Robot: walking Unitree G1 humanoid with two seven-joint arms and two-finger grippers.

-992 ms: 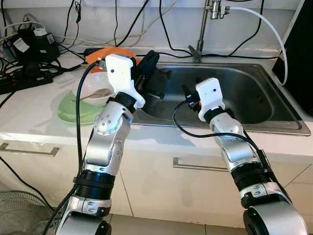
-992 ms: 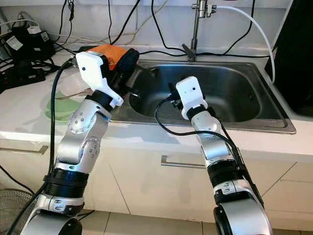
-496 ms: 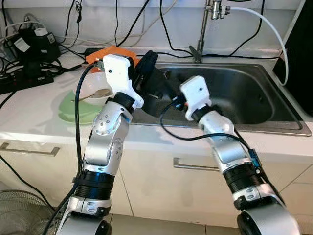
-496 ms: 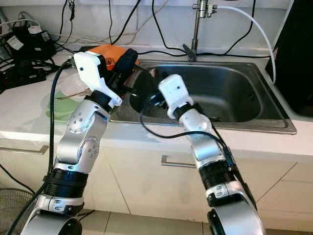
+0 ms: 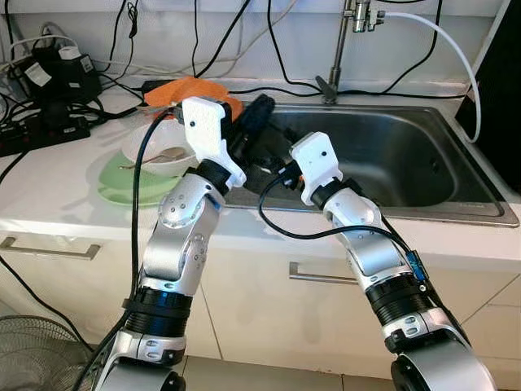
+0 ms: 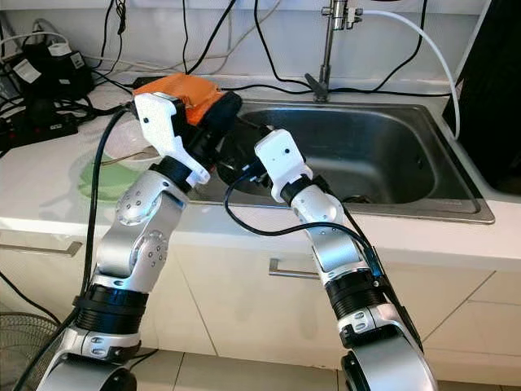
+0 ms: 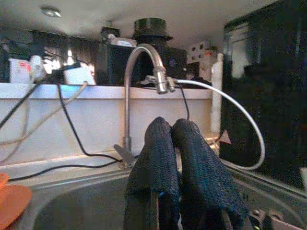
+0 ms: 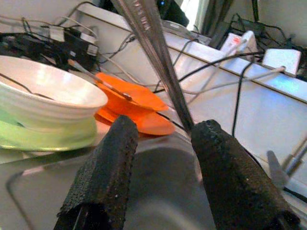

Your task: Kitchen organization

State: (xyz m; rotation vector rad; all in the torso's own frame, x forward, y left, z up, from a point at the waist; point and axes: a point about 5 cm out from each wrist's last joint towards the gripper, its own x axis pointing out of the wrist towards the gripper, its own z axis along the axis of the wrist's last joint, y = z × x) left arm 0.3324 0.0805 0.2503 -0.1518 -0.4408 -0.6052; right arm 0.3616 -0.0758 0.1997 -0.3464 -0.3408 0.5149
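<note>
- Left claw [image 7: 171, 158]: its 2 fingers are closed on a metal utensil, over the sink [image 5: 423, 155] at its 9 o'clock rim.
- Right claw [image 8: 160, 158]: fingers parted, the metal utensil [image 8: 153, 52] lying against 1 finger; a firm grip cannot be told.
- White bowl [image 5: 159, 151] sits on a green plate [image 5: 122, 183] on the table [image 5: 49, 195], at 9 o'clock from the sink; orange plates [image 8: 132, 108] lie beyond.
</note>
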